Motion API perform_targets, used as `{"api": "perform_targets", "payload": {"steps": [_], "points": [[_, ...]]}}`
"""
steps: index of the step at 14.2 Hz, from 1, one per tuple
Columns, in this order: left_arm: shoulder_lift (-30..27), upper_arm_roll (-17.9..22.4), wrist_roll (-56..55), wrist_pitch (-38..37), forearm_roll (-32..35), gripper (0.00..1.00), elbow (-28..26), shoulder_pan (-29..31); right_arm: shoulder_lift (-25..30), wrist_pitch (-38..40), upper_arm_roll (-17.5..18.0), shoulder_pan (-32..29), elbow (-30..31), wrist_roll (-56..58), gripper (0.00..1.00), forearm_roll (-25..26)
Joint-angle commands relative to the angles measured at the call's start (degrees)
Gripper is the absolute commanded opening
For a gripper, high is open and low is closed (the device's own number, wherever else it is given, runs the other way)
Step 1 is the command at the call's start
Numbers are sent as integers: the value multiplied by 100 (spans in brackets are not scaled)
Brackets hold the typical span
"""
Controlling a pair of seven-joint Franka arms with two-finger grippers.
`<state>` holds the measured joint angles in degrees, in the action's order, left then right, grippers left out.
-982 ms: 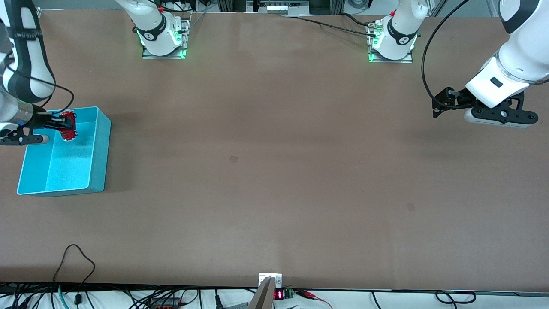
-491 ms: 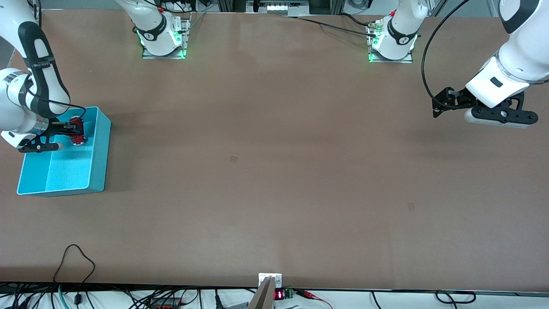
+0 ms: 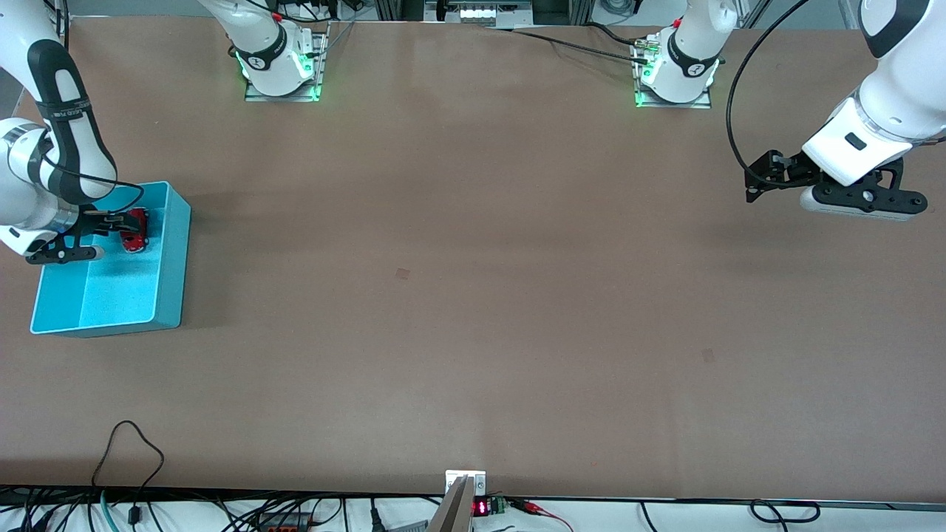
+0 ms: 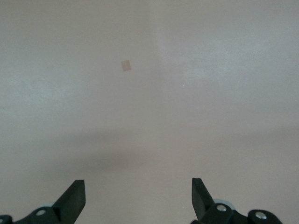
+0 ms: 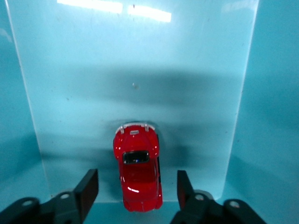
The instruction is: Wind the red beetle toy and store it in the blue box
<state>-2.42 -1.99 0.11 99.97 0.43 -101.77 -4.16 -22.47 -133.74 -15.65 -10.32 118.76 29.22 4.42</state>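
The red beetle toy (image 3: pixel 135 230) lies inside the blue box (image 3: pixel 168 281), in the part of the box farther from the front camera. In the right wrist view the toy (image 5: pixel 138 170) rests on the box's cyan surface (image 5: pixel 196 93). My right gripper (image 3: pixel 123 222) is down in the box and open. Its fingers stand on either side of the toy with a gap on each side (image 5: pixel 138 187). My left gripper (image 3: pixel 754 185) is open and empty, and waits above the bare table at the left arm's end (image 4: pixel 138 196).
The blue box stands at the right arm's end of the table. A small pale mark (image 3: pixel 402 273) lies on the brown table near its middle and shows in the left wrist view (image 4: pixel 126 65). Cables hang along the table's near edge (image 3: pixel 133 443).
My right gripper has come down into the box with the toy, then opened and let go of it. The left arm has not moved.
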Motion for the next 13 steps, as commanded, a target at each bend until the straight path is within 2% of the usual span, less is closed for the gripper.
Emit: {"api": "perform_targets", "payload": {"steps": [1,6,10,13], "points": [[-84,6,-99,23,115,100,-10,-32,365,294,201,39,-318,66,100,-47],[-75,6,-99,23,115,100,-10,-32,884,1603,712,109,-1416,-4,100,-91],[-75,6,-90,23,115,100,-10,-32,1175,2999,923,381,-2241,-882,100,-91],[-75,6,-90,23,115,100,-10,-32,1350,3704,1256,461,-2708,-1496,100,-91]]}}
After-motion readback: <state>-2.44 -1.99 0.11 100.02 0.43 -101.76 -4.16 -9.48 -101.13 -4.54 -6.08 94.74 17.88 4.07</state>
